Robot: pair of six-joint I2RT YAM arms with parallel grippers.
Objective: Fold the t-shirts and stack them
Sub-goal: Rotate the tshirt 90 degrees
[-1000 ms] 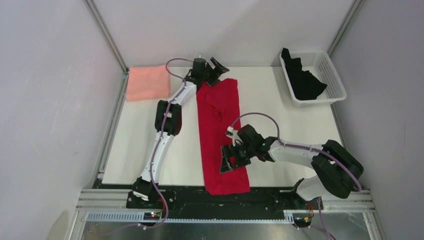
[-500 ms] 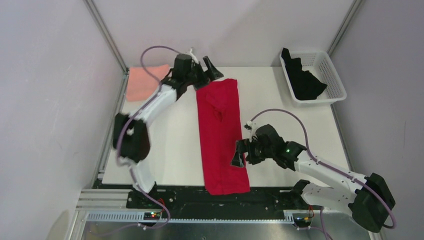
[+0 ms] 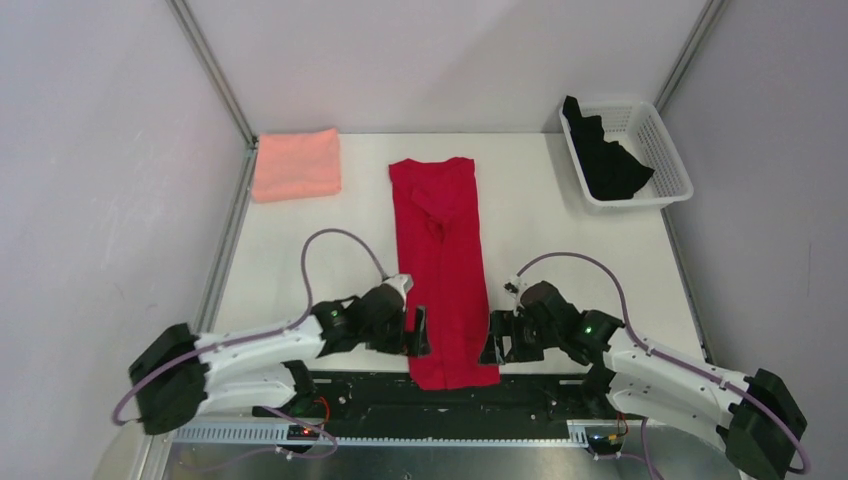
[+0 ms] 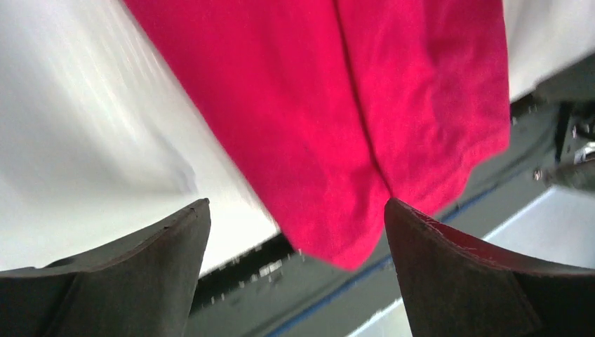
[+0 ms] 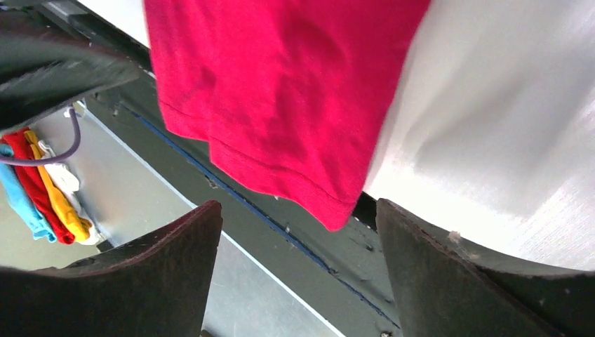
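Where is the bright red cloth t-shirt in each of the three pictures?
Top external: the bright red cloth t-shirt lies as a long strip down the middle of the white table.
Left wrist: the shirt fills the upper middle.
Right wrist: the shirt fills the top centre.
Shared landmark: its near hem overhanging the dark front rail.

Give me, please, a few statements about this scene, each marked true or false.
1. The red shirt lies as a long strip down the middle of the table. True.
2. The black shirt lies on the pink shirt. False: it sits in the basket, far right.
3. The left gripper and right gripper, both open, flank the red shirt's near end. True.
4. The pink shirt is spread out flat. False: it lies folded at the far left corner.
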